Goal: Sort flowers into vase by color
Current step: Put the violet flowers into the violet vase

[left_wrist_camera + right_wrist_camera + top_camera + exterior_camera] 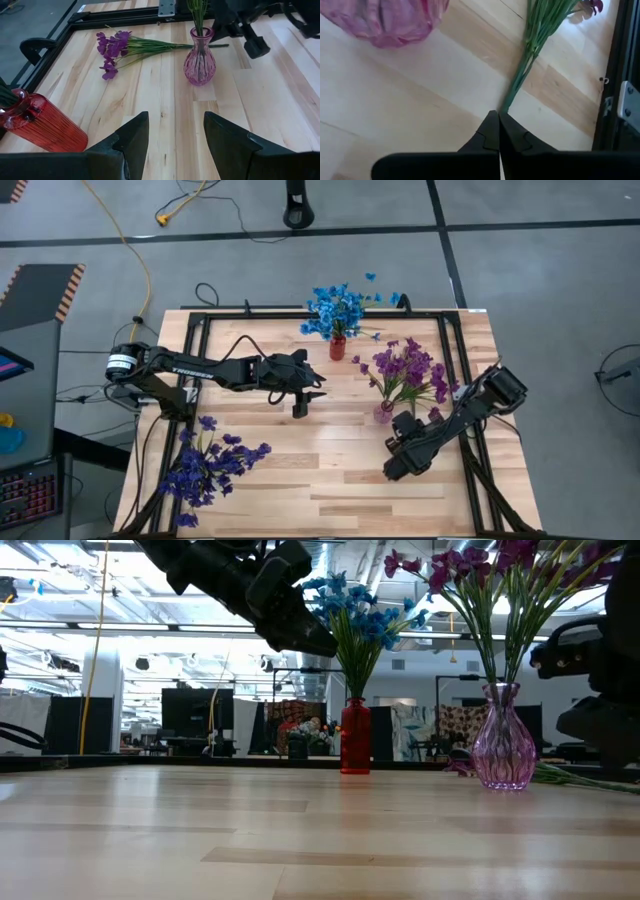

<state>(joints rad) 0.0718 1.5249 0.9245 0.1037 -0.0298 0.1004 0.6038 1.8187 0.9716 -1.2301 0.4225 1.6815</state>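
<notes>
Pink glass vase (199, 61): I see it standing on the wooden surface (330, 470) with purple flowers already in it.
Loose purple flowers (116, 46): they lie flat on the surface just beside the pink vase.
Right end effector (498, 131): clenched tight, with its tips right at the end of the green stems (534, 35). I cannot tell if a stem is really pinched.
Left end effector (172, 142): released and empty, hanging up above the middle of the surface.
Red vase (338, 347): it holds the blue flowers (337, 308).
Dark violet flowers (208, 468): they lie in a pile near the left front corner.
How I would do it well: lift slowly, check a stem comes up, then tip it upright over the pink vase.
</notes>
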